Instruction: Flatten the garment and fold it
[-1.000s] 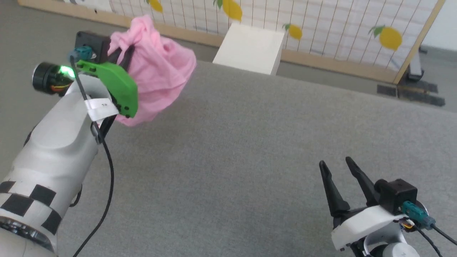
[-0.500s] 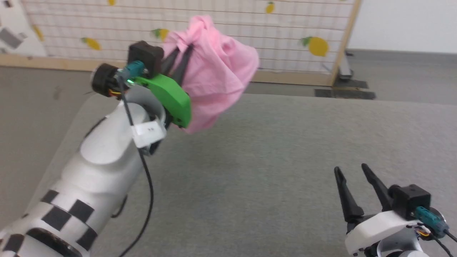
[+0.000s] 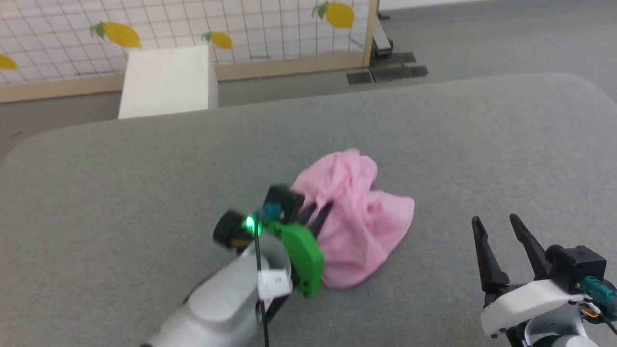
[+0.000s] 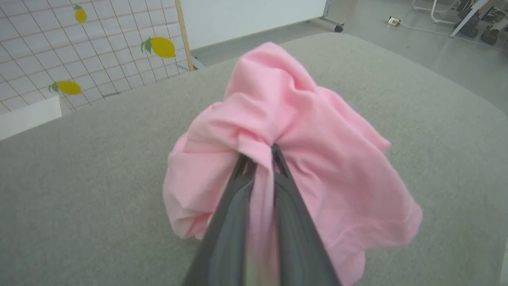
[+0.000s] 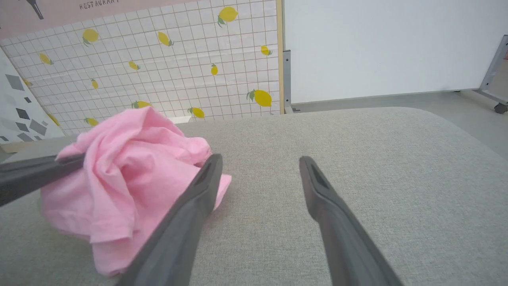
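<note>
On the grey desk [image 3: 144,183], the bunched garment [image 3: 356,226] sits pinched in the left end effector [image 3: 322,208]; the right end effector [image 3: 495,218] gapes empty. Light, limp cloth, probably best taken by a hem corner.

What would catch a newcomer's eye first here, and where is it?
The crumpled pink garment, at the middle of the grey surface, pinched in the left gripper. Then the right gripper, open and empty at lower right, and the lemon-print screen behind.
</note>
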`<state>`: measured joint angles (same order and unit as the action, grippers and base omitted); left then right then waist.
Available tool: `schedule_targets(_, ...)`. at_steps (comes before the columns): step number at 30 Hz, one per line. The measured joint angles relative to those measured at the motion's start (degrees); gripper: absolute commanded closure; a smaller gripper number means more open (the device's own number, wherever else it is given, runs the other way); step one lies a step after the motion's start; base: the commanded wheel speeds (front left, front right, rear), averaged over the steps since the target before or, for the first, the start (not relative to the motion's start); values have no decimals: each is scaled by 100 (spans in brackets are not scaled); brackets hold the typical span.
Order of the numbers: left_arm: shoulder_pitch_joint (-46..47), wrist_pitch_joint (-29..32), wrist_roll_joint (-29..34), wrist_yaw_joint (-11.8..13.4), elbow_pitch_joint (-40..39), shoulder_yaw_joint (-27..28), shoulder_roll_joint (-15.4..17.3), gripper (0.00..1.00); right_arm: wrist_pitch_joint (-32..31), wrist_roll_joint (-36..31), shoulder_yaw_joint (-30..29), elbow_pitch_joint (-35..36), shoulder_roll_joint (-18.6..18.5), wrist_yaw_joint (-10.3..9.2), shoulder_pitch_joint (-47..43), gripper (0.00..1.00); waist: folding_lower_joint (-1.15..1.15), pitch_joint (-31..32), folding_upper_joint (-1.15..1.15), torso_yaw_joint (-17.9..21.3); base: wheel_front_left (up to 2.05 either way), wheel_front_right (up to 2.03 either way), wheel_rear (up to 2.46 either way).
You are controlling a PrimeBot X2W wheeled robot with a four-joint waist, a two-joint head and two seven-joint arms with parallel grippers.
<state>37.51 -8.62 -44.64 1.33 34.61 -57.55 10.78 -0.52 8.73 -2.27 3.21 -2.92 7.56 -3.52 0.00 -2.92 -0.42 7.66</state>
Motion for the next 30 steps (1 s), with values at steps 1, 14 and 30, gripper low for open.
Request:
schedule_targets(1, -136, 2, -14, -1, 69, -49, 1, 100, 12, 19, 0, -14, 1, 0, 1, 0, 0, -63, 0, 32, 0, 0, 0)
schedule_targets(14, -485, -561, 252, 238, -528, 89, 67, 0, 53, 33, -123, -109, 1, 0, -4, 0, 0, -129, 0, -247, 0, 0, 0)
schedule_targets(30, -2054, -616, 1171, 1156, -2686, 2586, 845, 0, -49, 32, -202, -11, 2, 0, -222, 0, 0, 541, 0, -830, 0, 0, 0)
